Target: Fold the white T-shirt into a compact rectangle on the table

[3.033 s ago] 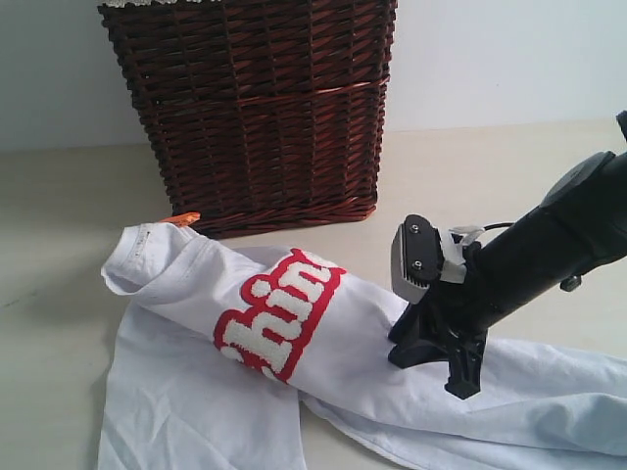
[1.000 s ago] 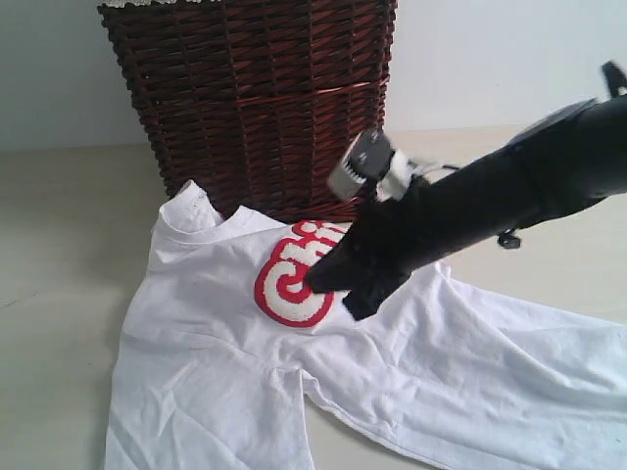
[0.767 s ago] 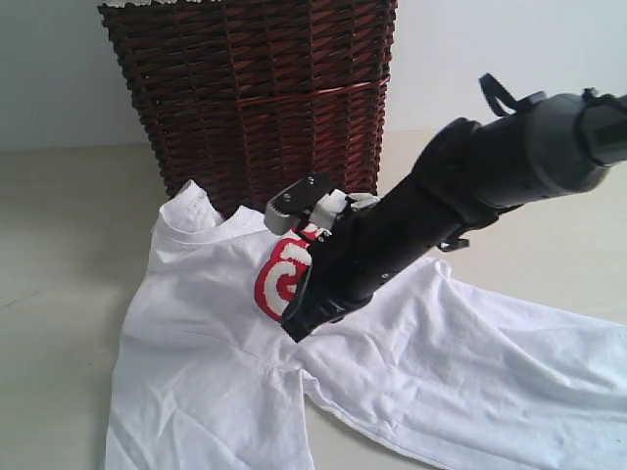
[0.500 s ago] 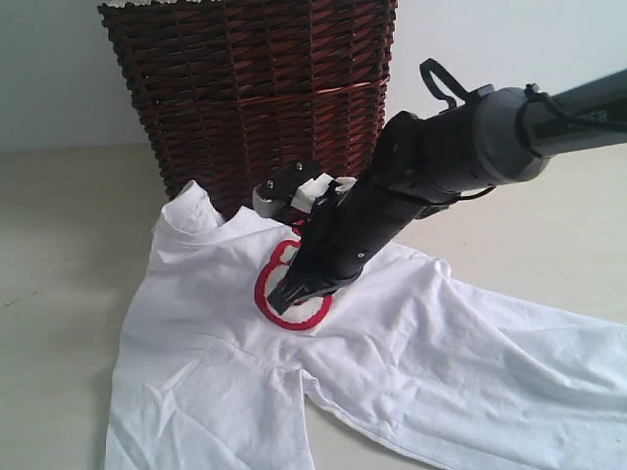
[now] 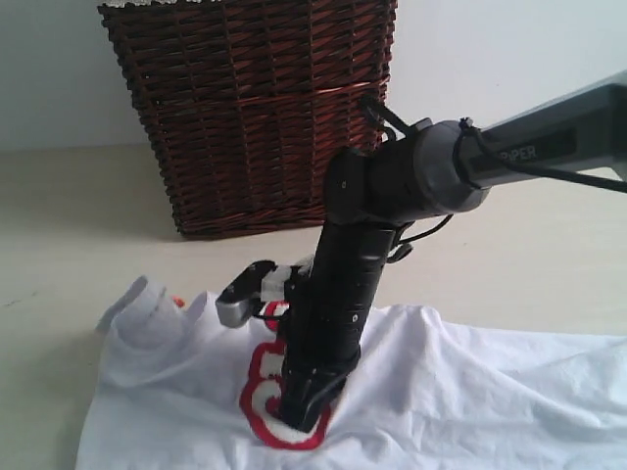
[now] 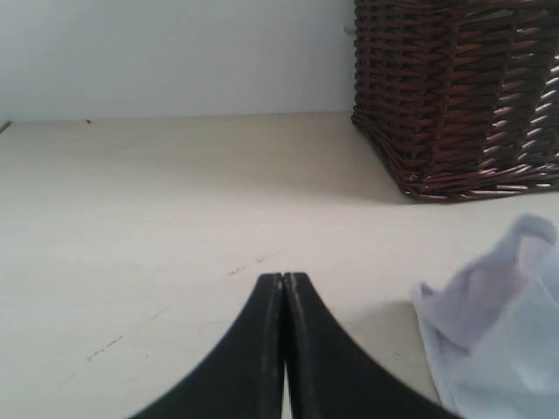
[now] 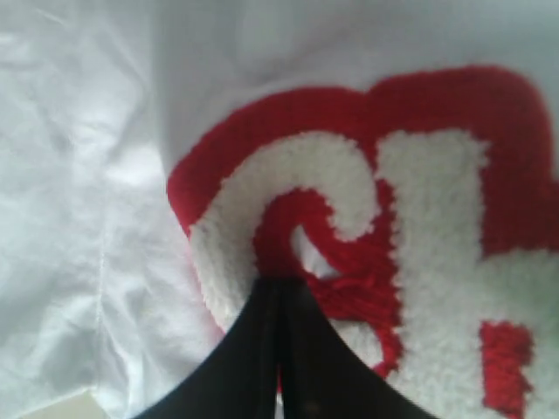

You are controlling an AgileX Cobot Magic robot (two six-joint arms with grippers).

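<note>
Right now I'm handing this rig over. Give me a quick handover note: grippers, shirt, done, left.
Left gripper: shut, empty, over bare table, beside a shirt edge.
Right gripper: shut, tips on the red-outlined lettering; can't tell if cloth is pinched.
White T-shirt: rumpled, spread on the table in front of the wicker basket, apart from it.
Done: no clean fold visible.
Left: the whole fold into a compact rectangle.

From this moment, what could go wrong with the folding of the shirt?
1. The right hand, shut, rests on the fuzzy letters; dragging may bunch the white T-shirt.
2. The left hand is shut over bare table, so nothing pins the cloth; it may slide.
</note>
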